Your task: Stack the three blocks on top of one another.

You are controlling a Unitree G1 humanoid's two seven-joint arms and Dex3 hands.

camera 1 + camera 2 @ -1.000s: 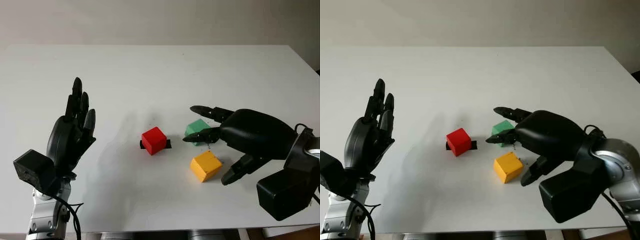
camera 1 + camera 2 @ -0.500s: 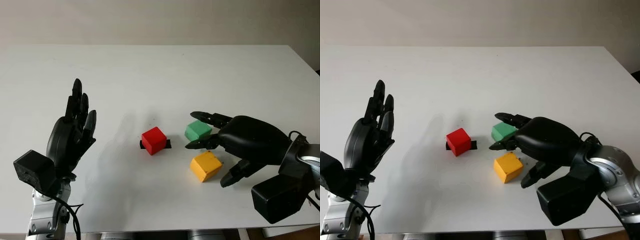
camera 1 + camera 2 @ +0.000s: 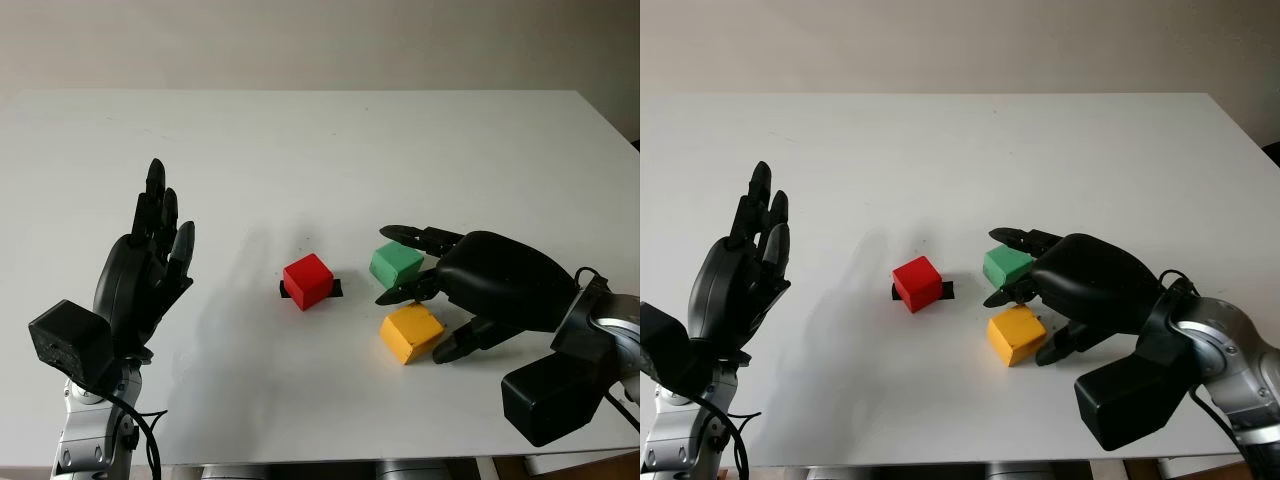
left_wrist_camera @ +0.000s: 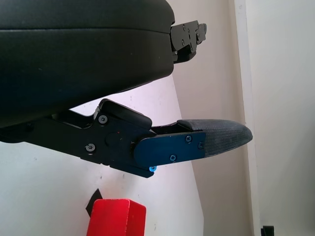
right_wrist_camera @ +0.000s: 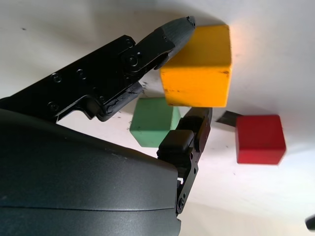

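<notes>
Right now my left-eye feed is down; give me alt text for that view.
The open right hand hovers by the yellow block and green block, holding nothing. The red block sits to their left on a black mark on the white table; the open left hand is raised at near left.

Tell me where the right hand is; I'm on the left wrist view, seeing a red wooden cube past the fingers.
Observer: The right hand hovers open over a yellow wooden cube, right of the red wooden cube.
Operator: Gripping it?
Observer: No; one fingertip is at its corner, nothing closed on it.
Operator: My left hand is open and idle. Third block?
Observer: A green wooden cube sits on the white table just behind the yellow one, unstacked.
</notes>
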